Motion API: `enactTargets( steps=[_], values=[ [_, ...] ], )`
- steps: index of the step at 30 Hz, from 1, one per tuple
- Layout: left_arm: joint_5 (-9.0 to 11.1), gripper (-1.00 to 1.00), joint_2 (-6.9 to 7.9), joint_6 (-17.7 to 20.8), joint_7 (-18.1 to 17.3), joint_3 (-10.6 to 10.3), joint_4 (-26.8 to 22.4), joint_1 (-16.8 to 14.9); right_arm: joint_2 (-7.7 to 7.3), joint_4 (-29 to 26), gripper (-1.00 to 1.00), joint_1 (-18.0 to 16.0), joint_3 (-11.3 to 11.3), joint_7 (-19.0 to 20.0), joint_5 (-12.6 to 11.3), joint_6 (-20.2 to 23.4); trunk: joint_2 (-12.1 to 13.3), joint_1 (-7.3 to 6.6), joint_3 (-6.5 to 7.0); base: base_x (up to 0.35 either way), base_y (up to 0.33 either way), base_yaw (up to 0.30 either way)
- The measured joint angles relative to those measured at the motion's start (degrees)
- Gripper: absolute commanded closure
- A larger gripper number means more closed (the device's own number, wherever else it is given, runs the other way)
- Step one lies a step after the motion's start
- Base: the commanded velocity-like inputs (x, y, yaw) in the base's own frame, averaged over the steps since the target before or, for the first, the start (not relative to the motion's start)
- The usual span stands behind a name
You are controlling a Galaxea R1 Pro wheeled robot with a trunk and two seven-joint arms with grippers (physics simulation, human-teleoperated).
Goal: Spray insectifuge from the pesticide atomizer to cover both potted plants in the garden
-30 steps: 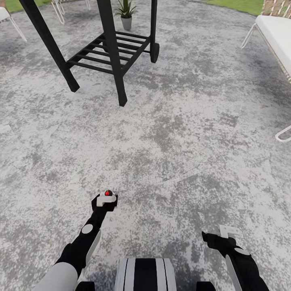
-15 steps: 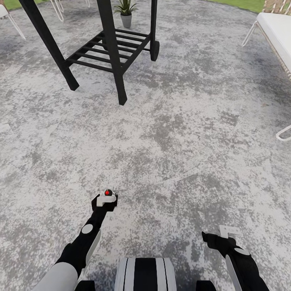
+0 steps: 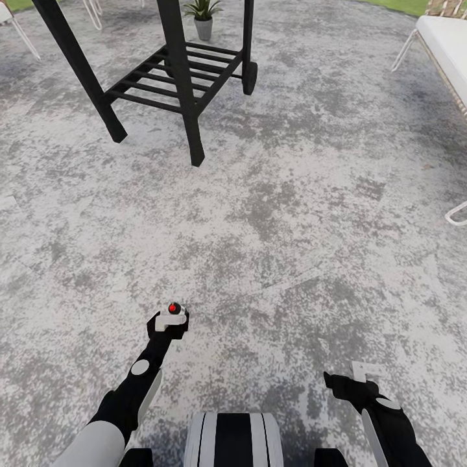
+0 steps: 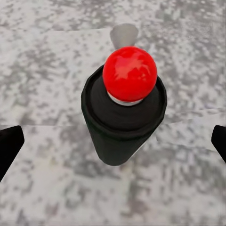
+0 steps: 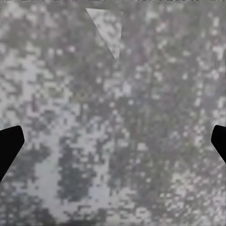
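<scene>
1. Fingers of the left gripper [image 3: 170, 319]: spread wide open on either side of the pesticide atomizer [image 3: 172, 310], which stands in front of the robot on the grey paved patio [image 3: 292, 214]. In the left wrist view the dark bottle [image 4: 123, 127] stands centred between the two dark finger tips [image 4: 8, 146], red nozzle spot uppermost; its long axis runs roughly along the fingers.
2. Fingers of the right gripper [image 3: 363, 375]: no object between them; the right wrist view shows the tips at the frame edges over bare paving, so they appear spread apart.
3. Black slatted stand [image 3: 178, 81]: beyond the atomizer, well apart from it.
4. Potted plant [image 3: 203, 14]: narrow spiky leaves in a grey pot, just behind the stand, ahead and slightly right of the atomizer. The left arm is judged the nearer; the stand lies between.
5. White chair [image 3: 444, 45]: far right of the stand.
6. No legible label or writing on the bottle.
</scene>
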Motion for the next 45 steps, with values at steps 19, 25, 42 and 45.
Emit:
enactTargets(
  steps=[19, 25, 42, 45],
  values=[
    [0.0, -1.0, -0.53, -0.07, 0.0, 0.04, 0.0, 0.0, 0.0, 0.0, -1.0, 0.0, -0.06, 0.0, 0.0, 0.0, 0.0, 0.0, 0.0, 0.015, 0.0, 0.0],
    [0.07, 1.0, -0.75, -0.02, 0.07, 0.07, 0.0, 0.0, 0.0, 0.0, -1.0, 0.0, -0.06, 0.0, 0.0, 0.0, 0.0, 0.0, 0.0, 0.0, 0.0, 0.0],
    [0.18, 1.0, -0.76, -0.08, 0.06, 0.07, -0.05, 0.0, 0.0, 0.0, -1.0, 0.0, -0.04, 0.0, 0.0, -0.01, 0.0, 0.0, 0.0, 0.0, 0.0, 0.0],
    [0.18, 1.0, -0.76, -0.08, 0.06, 0.07, -0.06, 0.0, 0.0, 0.0, -1.0, 0.0, -0.04, 0.0, 0.0, 0.01, 0.0, 0.0, 0.0, 0.0, 0.0, 0.0]
  ],
)
